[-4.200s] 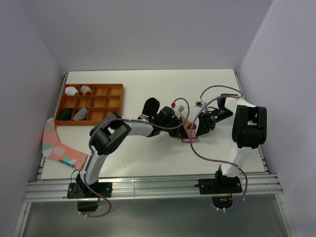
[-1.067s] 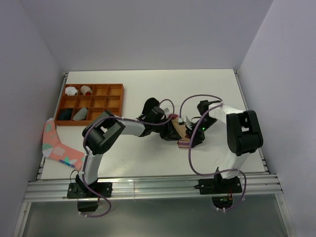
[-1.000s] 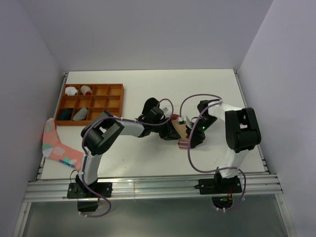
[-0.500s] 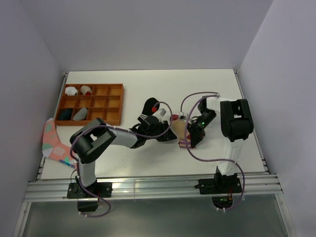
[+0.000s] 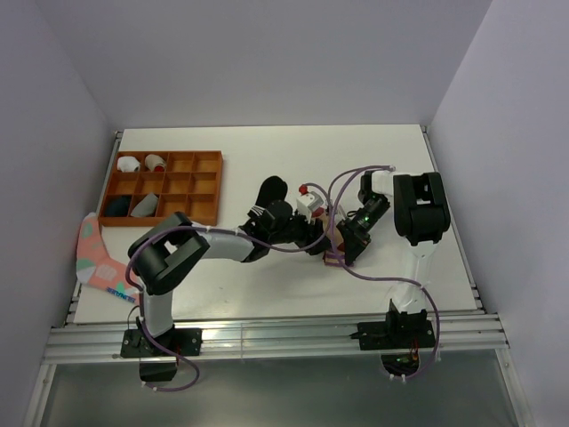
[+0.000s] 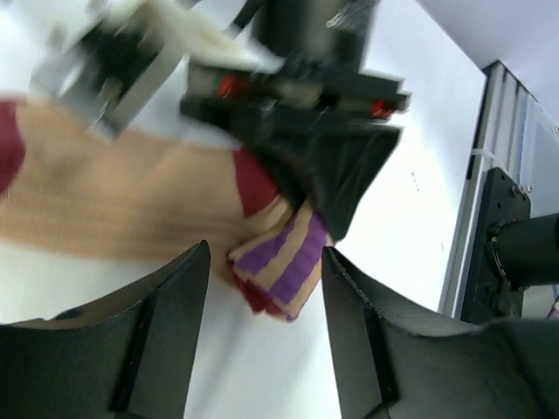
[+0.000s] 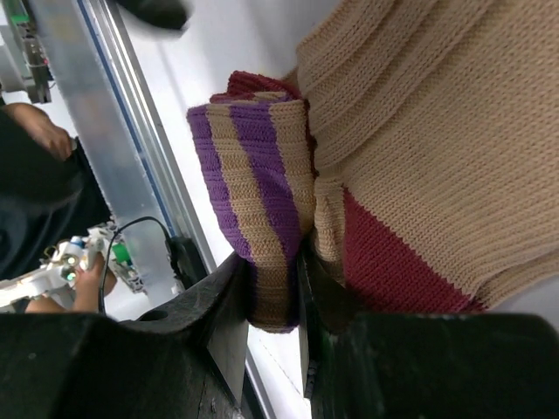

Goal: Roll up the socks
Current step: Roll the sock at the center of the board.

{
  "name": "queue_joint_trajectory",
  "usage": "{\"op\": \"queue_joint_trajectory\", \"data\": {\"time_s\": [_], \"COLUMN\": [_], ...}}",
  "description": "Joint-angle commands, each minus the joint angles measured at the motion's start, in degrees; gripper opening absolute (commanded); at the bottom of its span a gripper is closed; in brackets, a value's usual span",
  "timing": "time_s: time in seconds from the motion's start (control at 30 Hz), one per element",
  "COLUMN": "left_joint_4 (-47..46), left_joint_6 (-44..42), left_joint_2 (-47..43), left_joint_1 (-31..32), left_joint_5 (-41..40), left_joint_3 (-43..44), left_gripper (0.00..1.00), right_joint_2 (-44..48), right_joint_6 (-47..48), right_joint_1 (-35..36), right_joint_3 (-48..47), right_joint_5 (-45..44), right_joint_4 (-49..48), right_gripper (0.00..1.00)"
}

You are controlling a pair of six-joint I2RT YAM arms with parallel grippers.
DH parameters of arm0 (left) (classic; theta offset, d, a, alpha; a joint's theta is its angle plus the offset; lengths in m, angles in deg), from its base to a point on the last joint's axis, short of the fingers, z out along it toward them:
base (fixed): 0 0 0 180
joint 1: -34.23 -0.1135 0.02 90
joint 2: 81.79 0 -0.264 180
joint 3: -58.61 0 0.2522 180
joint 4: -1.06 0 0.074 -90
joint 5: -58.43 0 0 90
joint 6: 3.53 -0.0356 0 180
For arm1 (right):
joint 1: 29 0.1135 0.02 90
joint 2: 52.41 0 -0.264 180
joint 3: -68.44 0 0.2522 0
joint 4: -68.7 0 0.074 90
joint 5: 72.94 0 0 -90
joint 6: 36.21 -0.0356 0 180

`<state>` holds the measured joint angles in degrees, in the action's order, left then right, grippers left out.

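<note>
Two grippers meet over one sock near the middle of the white table [image 5: 267,285]. My right gripper [image 7: 272,266] is clamped on the tan knitted sock [image 7: 419,131], the one with a maroon heel patch and a purple-striped cuff. In the right wrist view its dark fingers [image 7: 218,323] pinch the folded striped end, which bulges out between them.

My left gripper [image 6: 266,262] has its jaws well apart. In the left wrist view its two black fingers stand on either side of that same striped fold, and neither touches it. From that camera I see the rest of the tan knitted sock lying flat on the table and running off to the left. The right gripper comes down onto it from above, somewhat blurred.

Overhead, both grippers sit nose to nose, with some of the sock's tan body showing between them and the striped tip below them.

One short black sock [image 5: 271,189] lies on the table just behind my left wrist, partly hidden by it and apart from the tan one.

At the left rear stands an orange wooden tray [image 5: 220,182] with square compartments. Small rolled bundles [image 5: 129,164] sit in four of them, along its left side. Past the tray, a pink sock [image 5: 102,262] with teal spots lies at the table's left edge.
</note>
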<state>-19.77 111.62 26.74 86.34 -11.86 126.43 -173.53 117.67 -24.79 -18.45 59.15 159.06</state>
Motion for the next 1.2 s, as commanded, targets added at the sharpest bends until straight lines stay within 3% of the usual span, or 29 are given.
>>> {"op": "queue_joint_trajectory", "data": {"time_s": [0.0, 0.17, 0.4, 1.17], "left_joint_4": [1.3, 4.2, 1.0, -13.0], "left_joint_6": [-8.2, -11.1, -9.2, -1.0], "left_joint_2": [1.8, 5.4, 9.0, 9.7], "left_joint_1": [0.3, 0.3, 0.3, 0.3], "left_joint_5": [6.9, 11.1, 13.9, 14.5], "left_joint_3": [4.5, 8.1, 8.6, 1.3], "left_gripper": [0.6, 0.62, 0.62, 0.62], "right_joint_2": [-0.8, -2.1, -3.9, -2.8], "right_joint_6": [-0.4, -1.2, -1.7, -5.0], "right_joint_1": [-0.7, -1.3, -1.6, -2.1], "right_joint_3": [-1.2, -2.3, -3.3, -2.4], "right_joint_5": [-2.9, -2.7, -2.4, -2.9], "right_joint_4": [-0.5, -0.2, 0.6, -0.9], "right_gripper": [0.13, 0.12, 0.12, 0.12]}}
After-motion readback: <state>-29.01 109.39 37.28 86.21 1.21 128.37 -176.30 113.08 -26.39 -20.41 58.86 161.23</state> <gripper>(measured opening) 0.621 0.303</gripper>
